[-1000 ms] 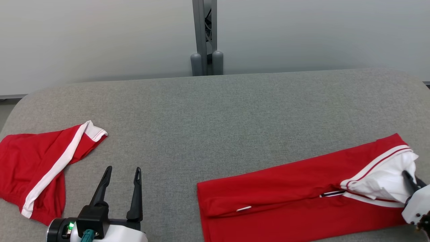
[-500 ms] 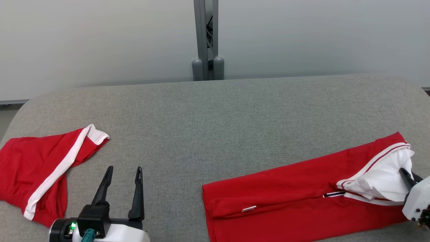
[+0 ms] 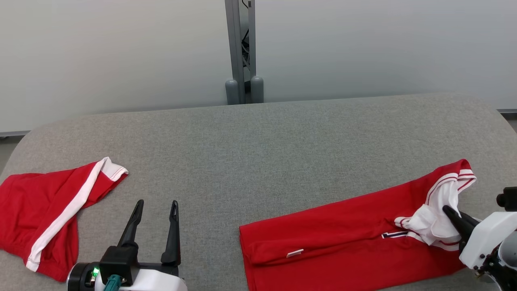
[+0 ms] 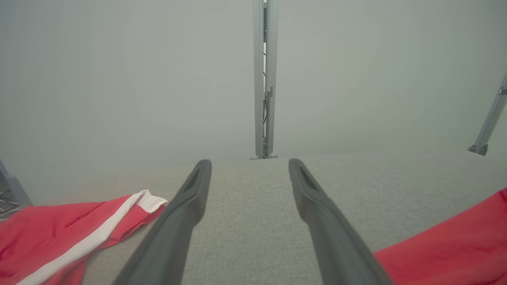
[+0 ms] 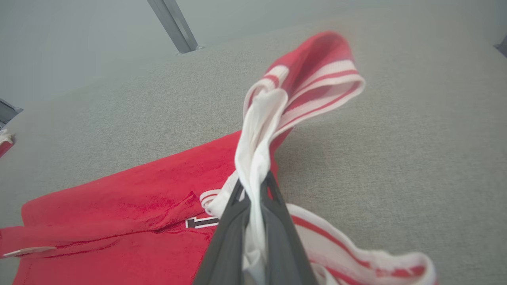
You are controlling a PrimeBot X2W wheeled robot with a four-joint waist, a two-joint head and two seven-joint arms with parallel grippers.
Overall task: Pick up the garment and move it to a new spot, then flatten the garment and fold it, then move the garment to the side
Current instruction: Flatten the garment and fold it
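Bench [image 3: 258, 137]: grey fabric top, rounded corners.
Garment [image 3: 343, 238]: red with white trim, laid out long on the bench's right half; its white-lined end is bunched and lifted off the surface.
Second red cloth [image 3: 44, 210]: white-striped, crumpled at the bench's left edge.
Left pincer [image 3: 156, 202]: fingers spread wide, nothing gripped, held over bare bench between the two cloths.
Right pincer [image 5: 253, 182]: clamped on the garment's white fabric.

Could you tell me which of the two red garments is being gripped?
The long folded red garment on the right: the right gripper pinches its white lining. The crumpled red garment with a white stripe lies untouched at left.
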